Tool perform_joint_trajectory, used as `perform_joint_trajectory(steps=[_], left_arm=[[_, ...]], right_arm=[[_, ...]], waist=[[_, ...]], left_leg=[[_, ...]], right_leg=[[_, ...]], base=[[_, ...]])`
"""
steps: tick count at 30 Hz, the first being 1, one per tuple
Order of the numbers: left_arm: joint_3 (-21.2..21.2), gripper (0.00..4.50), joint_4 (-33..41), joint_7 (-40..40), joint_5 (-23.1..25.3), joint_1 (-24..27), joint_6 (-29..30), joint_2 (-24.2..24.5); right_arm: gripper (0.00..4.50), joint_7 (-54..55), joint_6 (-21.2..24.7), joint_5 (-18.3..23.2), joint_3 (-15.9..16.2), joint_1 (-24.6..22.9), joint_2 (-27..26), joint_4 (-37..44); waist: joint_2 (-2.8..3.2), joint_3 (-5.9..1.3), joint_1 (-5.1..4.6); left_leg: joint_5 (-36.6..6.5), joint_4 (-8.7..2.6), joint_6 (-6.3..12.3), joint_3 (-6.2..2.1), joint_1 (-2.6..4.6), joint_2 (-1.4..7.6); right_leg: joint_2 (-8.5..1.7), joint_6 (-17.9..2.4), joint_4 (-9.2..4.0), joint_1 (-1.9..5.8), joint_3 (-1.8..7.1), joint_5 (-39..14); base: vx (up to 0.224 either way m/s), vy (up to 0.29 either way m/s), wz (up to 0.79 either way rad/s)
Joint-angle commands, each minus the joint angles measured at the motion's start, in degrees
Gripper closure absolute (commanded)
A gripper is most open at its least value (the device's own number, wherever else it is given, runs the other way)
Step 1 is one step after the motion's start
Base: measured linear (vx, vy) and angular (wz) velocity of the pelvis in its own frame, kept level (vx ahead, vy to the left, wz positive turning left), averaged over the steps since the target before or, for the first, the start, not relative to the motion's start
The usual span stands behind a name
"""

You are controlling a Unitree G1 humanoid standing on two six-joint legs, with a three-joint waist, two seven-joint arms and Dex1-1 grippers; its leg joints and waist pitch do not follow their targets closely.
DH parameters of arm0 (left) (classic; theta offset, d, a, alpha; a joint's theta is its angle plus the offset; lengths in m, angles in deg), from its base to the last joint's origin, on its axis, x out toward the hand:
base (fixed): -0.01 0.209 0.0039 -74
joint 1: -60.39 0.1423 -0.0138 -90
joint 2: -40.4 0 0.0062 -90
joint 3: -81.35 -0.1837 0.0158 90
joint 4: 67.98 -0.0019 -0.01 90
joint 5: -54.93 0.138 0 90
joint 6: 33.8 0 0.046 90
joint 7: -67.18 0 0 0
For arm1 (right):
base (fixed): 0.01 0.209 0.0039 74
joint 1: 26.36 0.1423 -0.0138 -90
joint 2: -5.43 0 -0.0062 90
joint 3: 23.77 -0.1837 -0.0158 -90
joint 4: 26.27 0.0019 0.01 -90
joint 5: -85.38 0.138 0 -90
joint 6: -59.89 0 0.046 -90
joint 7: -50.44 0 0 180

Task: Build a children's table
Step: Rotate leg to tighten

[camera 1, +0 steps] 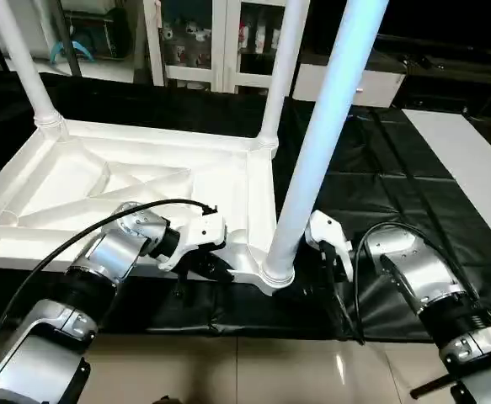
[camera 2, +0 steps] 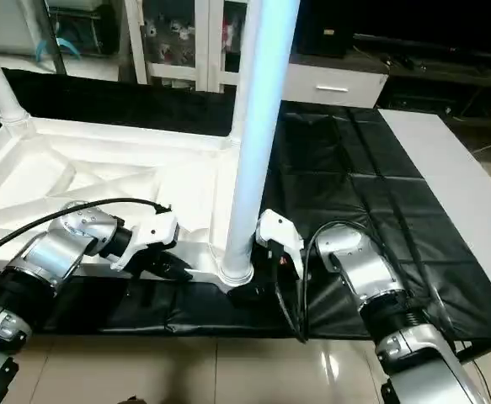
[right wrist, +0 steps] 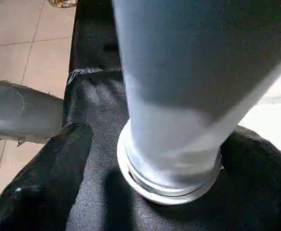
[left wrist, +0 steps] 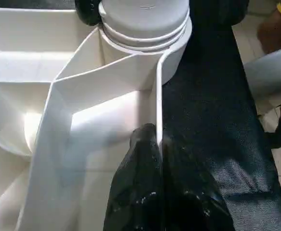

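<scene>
The black-covered worktable [camera 1: 380, 168] is carrying the white tabletop [camera 1: 144, 189], which is lying upside down with its ribbed underside facing up. Three legs are standing upright in its round corner sockets, long axes pointing straight up: the near leg [camera 1: 317, 143] in the near right socket [camera 1: 277, 273], a far leg [camera 1: 283, 67] behind it, and another far leg [camera 1: 18, 59] at the far left corner. The left gripper [left wrist: 159, 144] is sitting pinched together on the tabletop's thin near rim (possibly just pressing it; the contact is dim). The right gripper [right wrist: 154, 173] is standing spread wide, a finger [right wrist: 53, 163] on either side of the near leg's base, apparently not touching it.
</scene>
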Motion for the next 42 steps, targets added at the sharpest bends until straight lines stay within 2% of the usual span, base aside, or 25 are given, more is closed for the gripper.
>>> perform_joint_trajectory(steps=[1,2,3,5,8,9,10,11,14,16,20,21,25,27,28,30,32,33,34,35,36,37,40,41,42], left_arm=[[-3.73,4.50,-2.11,-0.20,2.71,1.69,0.58,-1.24],[-3.75,4.50,-2.25,-0.24,2.75,1.66,0.52,-1.29],[-3.81,4.50,-2.30,-0.21,2.77,1.64,0.50,-1.30],[-4.02,4.50,-2.45,-0.10,2.84,1.57,0.45,-1.29],[-4.00,4.50,-2.24,0.05,2.75,1.77,0.71,-1.17],[-3.94,4.50,-1.97,-0.01,2.67,1.90,0.85,-1.04],[-3.91,4.50,-1.82,-0.14,2.63,2.04,0.88,-0.80],[-3.91,4.50,-2.22,-0.06,2.80,2.11,0.63,-0.63],[-4.07,4.50,-2.53,0.01,3.10,2.03,0.55,-0.60],[-4.02,4.50,-2.56,0.23,3.05,1.89,0.57,-0.86],[-3.84,4.50,-2.55,0.81,3.12,1.86,0.45,-0.98],[-3.78,4.50,-2.45,1.08,3.12,2.02,0.45,-1.02],[-3.59,4.50,-2.61,1.59,2.99,2.35,0.37,-1.17],[-3.56,4.50,-2.71,1.70,2.99,2.32,0.40,-1.25],[-3.42,4.50,-2.89,2.02,2.79,2.24,0.43,-1.55],[-3.10,4.50,-2.93,3.02,2.74,2.23,0.49,-1.81],[-2.06,4.50,-3.60,5.56,2.53,2.00,0.48,-2.68],[-2.06,4.50,-3.60,5.56,2.53,2.00,0.48,-2.68],[-1.56,4.50,-3.99,6.63,2.38,1.85,0.42,-3.13],[-0.68,4.50,-4.67,8.20,1.88,1.52,0.58,-4.06],[0.33,4.50,-5.66,10.30,1.37,0.95,0.76,-5.35],[1.24,4.50,-7.17,13.60,1.37,-0.03,1.27,-6.97],[1.95,4.50,-9.38,17.99,1.87,-1.48,1.89,-8.90],[2.42,4.50,-11.27,22.06,2.50,-2.75,2.36,-10.30],[2.64,4.50,-12.08,23.78,2.95,-3.26,2.46,-10.84]], right_arm=[[0.29,-1.29,0.72,0.14,1.08,1.25,-0.66,0.01],[0.65,-1.46,0.78,0.04,1.04,1.32,-0.71,-0.21],[0.65,-1.53,0.76,-0.02,0.97,1.35,-0.75,-0.37],[0.71,-1.71,0.62,-0.22,0.79,1.43,-0.86,-0.87],[1.06,-1.68,0.49,-0.26,0.68,1.37,-1.07,-1.26],[1.10,-1.65,0.61,-0.23,0.67,1.31,-1.11,-1.11],[1.27,-1.58,0.41,-0.37,0.76,1.44,-1.28,-1.50],[1.27,-1.47,-0.05,-0.67,0.92,1.67,-1.55,-2.36],[1.59,-1.41,-0.57,-1.22,1.16,2.04,-1.57,-3.28],[1.70,-1.71,-0.73,-1.11,1.01,2.14,-1.64,-3.77],[1.82,-1.89,-1.24,-1.62,1.20,2.10,-1.58,-4.13],[1.83,-1.83,-1.36,-1.77,1.26,2.03,-1.62,-4.20],[1.84,-1.68,-1.69,-2.16,1.30,2.18,-1.78,-4.87],[1.84,-1.70,-1.75,-2.24,1.30,2.23,-1.72,-4.99],[1.84,-1.33,-1.71,-2.04,0.85,2.23,-1.81,-5.27],[1.84,0.98,-2.21,-1.81,-0.19,2.06,-2.59,-5.87],[1.84,10.14,-2.59,-1.46,-3.49,2.91,-5.60,-8.82],[1.85,10.14,-2.59,-1.46,-3.49,2.91,-5.60,-8.82],[1.86,14.78,-2.81,-1.47,-4.98,3.50,-7.04,-10.42],[1.86,20.03,-2.28,-0.99,-6.87,4.05,-8.84,-12.17],[1.86,25.81,-1.72,-0.28,-8.99,4.52,-10.87,-13.89],[1.86,31.81,-0.94,0.63,-11.24,4.89,-12.99,-15.38],[1.87,38.53,-1.10,1.36,-13.41,5.47,-15.35,-16.88],[1.87,43.54,-1.81,1.44,-14.74,6.16,-17.11,-18.30],[1.87,45.61,-2.34,1.24,-15.23,6.52,-17.86,-19.06]], waist=[[0.38,-3.07,0.00],[0.31,-3.08,0.01],[0.11,-3.08,0.03],[0.19,-3.05,0.08],[0.20,-3.10,0.19],[-0.12,-3.12,0.18],[0.01,-3.15,0.25],[0.62,-3.16,0.24],[0.39,-3.20,0.18],[0.10,-3.10,0.22],[0.25,-2.96,0.22],[0.05,-2.98,0.20],[0.38,-2.95,0.15],[0.18,-2.98,0.14],[-0.09,-2.94,0.13],[0.05,-2.90,0.13],[-0.09,-2.55,-0.08],[-0.05,-2.48,-0.22],[0.12,-2.38,-0.59],[-0.44,-2.41,-1.04],[-0.41,-2.35,-1.26],[-0.46,-2.28,-2.16],[-0.52,-2.37,-2.84],[-0.55,-2.49,-3.01],[-0.51,-2.47,-3.02]], left_leg=[[-14.91,-4.03,1.54,0.31,0.40,1.20],[-14.62,-3.99,1.66,0.35,0.42,1.19],[-14.48,-3.94,1.80,0.38,0.36,1.15],[-14.78,-3.96,1.76,0.38,0.41,1.18],[-14.47,-3.99,1.71,0.31,0.39,1.21],[-14.20,-3.93,1.82,0.36,0.41,1.21],[-13.62,-3.88,1.94,0.35,0.42,1.21],[-13.34,-3.88,1.95,0.33,0.43,1.17],[-13.91,-3.84,1.79,0.40,0.43,1.13],[-14.62,-3.91,1.73,0.40,0.46,1.19],[-15.86,-4.07,1.45,0.31,0.53,1.21],[-16.05,-4.08,1.38,0.28,0.57,1.25],[-16.52,-4.15,1.19,0.24,0.63,1.22],[-16.68,-4.12,1.17,0.25,0.65,1.21],[-16.62,-4.12,1.27,0.27,0.60,1.21],[-16.78,-4.16,1.28,0.23,0.60,1.25],[-19.82,-4.44,0.67,0.09,0.75,1.22],[-20.64,-4.50,0.28,0.02,0.75,1.16],[-23.07,-4.64,-0.76,-0.31,0.98,1.11],[-24.48,-4.78,-1.52,-0.62,0.84,1.00],[-25.04,-4.81,-1.85,-0.84,0.77,0.94],[-26.19,-4.96,-2.65,-1.31,0.60,0.79],[-27.05,-5.06,-2.85,-1.69,0.43,0.79],[-27.56,-4.85,-2.43,-1.54,1.03,0.77],[-27.44,-4.82,-2.24,-1.41,1.22,0.75]], right_leg=[[-1.62,-13.09,-3.14,2.73,1.76,-11.80],[-1.56,-13.33,-3.05,2.75,1.73,-10.96],[-1.57,-13.46,-3.04,2.80,1.71,-10.79],[-1.66,-13.56,-3.10,2.76,1.71,-11.64],[-1.68,-13.44,-3.02,2.85,1.68,-11.41],[-1.64,-13.43,-3.00,2.84,1.67,-11.16],[-1.67,-13.65,-2.87,2.85,1.68,-10.51],[-1.61,-13.86,-2.79,2.83,1.68,-9.73],[-1.61,-14.07,-2.87,2.92,1.65,-9.94],[-1.66,-13.79,-3.03,2.88,1.66,-11.35],[-1.71,-13.33,-3.18,2.83,1.70,-13.08],[-1.75,-13.12,-3.22,2.84,1.69,-13.63],[-1.74,-12.91,-3.31,2.81,1.73,-14.21],[-1.74,-12.73,-3.36,2.81,1.73,-14.63],[-1.72,-12.60,-3.40,2.80,1.73,-14.90],[-1.81,-12.51,-3.42,2.72,1.75,-15.47],[-1.85,-11.39,-3.94,2.46,1.71,-20.08],[-1.98,-10.87,-4.09,2.35,1.75,-21.74],[-2.15,-9.69,-4.54,2.06,1.71,-25.99],[-2.18,-8.22,-4.88,2.11,1.50,-29.36],[-2.20,-7.60,-4.89,2.13,1.34,-30.93],[-2.29,-5.70,-5.36,2.09,1.00,-35.10],[-2.35,-4.60,-5.77,2.24,0.56,-36.20],[-2.45,-5.19,-6.05,1.73,0.69,-35.10],[-2.35,-5.74,-6.07,1.55,0.81,-33.95]], base=[[0.000,0.000,0.00],[0.000,0.000,0.00],[0.000,0.000,0.00],[0.000,0.000,0.00],[0.000,0.000,0.00],[0.000,0.000,0.00],[0.000,0.000,0.00],[0.000,0.000,0.00],[0.000,0.000,0.00],[0.000,0.000,0.00],[0.000,0.000,0.00],[0.000,0.000,0.00],[0.000,0.000,0.00],[0.000,0.000,0.00],[0.000,0.000,0.00],[0.000,0.000,0.00],[0.000,0.000,0.00],[0.000,0.000,0.00],[0.000,0.000,0.00],[0.000,0.000,0.00],[-0.057,0.001,-0.10],[-0.057,0.001,-0.10],[-0.019,0.004,-0.05],[0.000,0.000,0.00],[0.000,0.000,0.00]])
